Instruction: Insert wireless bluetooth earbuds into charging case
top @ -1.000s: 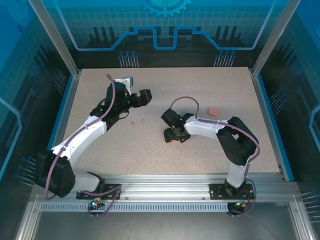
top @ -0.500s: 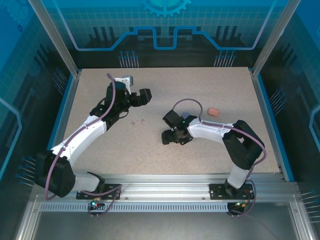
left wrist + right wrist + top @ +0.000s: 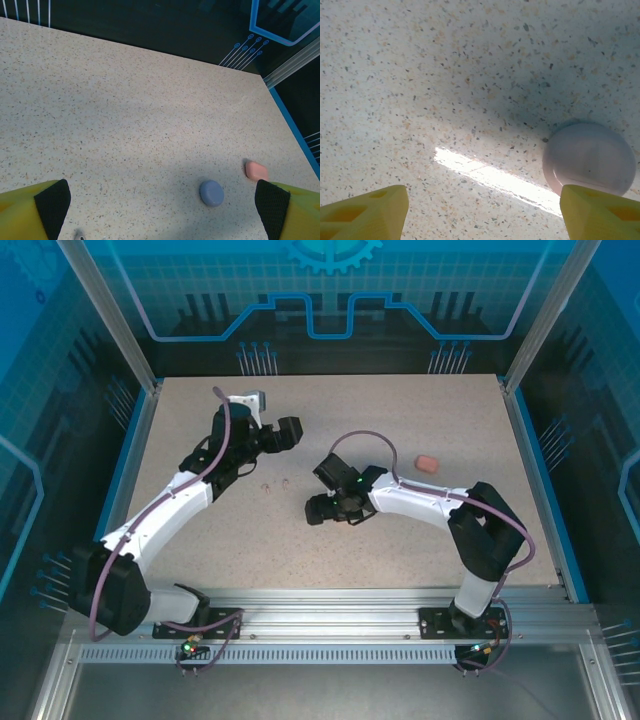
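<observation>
Two tiny earbuds (image 3: 287, 481) lie on the counter (image 3: 400, 410) between the arms; a pale round case (image 3: 589, 159) sits just beside the right claw (image 3: 480, 210), which is open and empty; the left claw (image 3: 162, 205) gapes wide too; a low, careless sweep could flick those buds away.

Two tiny earbuds (image 3: 266, 483) lie on the speckled tabletop (image 3: 400, 410) left of centre, just below the left gripper (image 3: 290, 433). The right gripper (image 3: 316, 509) hangs near the centre. A coral-pink case (image 3: 427, 462) rests alone right of centre.
</observation>
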Robot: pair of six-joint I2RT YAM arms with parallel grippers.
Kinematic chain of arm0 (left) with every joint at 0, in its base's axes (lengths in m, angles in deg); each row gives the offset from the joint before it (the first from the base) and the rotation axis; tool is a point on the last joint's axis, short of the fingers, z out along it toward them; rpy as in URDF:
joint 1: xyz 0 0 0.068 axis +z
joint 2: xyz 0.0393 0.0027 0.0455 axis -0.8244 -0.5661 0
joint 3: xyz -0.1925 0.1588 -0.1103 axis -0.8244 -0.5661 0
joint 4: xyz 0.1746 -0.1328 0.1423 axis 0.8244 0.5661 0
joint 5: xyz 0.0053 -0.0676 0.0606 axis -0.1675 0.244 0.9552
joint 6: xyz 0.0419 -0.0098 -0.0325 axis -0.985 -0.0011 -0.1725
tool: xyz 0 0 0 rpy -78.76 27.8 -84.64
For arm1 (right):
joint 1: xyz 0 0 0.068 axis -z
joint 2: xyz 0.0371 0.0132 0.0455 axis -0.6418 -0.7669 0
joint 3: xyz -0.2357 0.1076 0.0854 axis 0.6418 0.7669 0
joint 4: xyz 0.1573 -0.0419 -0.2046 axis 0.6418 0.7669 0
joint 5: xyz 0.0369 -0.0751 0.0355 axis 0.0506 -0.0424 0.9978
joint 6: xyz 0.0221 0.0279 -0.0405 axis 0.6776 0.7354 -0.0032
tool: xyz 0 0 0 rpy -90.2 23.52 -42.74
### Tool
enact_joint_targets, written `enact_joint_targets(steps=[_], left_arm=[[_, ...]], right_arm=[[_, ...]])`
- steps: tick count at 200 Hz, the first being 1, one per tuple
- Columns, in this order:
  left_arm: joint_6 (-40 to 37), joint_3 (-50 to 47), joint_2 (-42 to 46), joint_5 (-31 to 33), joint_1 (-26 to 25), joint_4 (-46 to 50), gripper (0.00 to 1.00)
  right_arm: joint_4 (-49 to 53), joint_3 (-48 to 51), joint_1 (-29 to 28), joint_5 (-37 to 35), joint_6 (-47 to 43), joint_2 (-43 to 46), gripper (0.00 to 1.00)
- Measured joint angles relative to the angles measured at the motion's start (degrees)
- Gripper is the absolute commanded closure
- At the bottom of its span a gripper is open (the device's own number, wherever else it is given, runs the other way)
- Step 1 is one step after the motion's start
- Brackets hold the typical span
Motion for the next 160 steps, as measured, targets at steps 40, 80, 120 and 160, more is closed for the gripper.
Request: enact_joint_targets(steps=[40, 80, 120, 160], left_arm=[[-0.07, -0.02, 0.26, 0.44, 0.00, 0.00, 0.01], [-1.01, -0.09, 0.98, 0.61, 0.00, 0.00, 0.01], [-1.16, -0.09, 1.31, 0.63, 0.00, 0.00, 0.01], [-1.33, -0.09, 1.55, 0.76, 0.00, -0.02, 0.01]], right_arm=[[2.84, -0.55, 1.49, -2.10, -0.15, 0.13, 0.19], [3.74, 0.79, 2.75, -4.31, 0.07, 0.04, 0.19], [4.07, 1.38, 2.75, -4.44, 0.72, -2.56, 0.19], [3.91, 1.38, 1.66, -3.54, 1.27, -4.04, 0.20]])
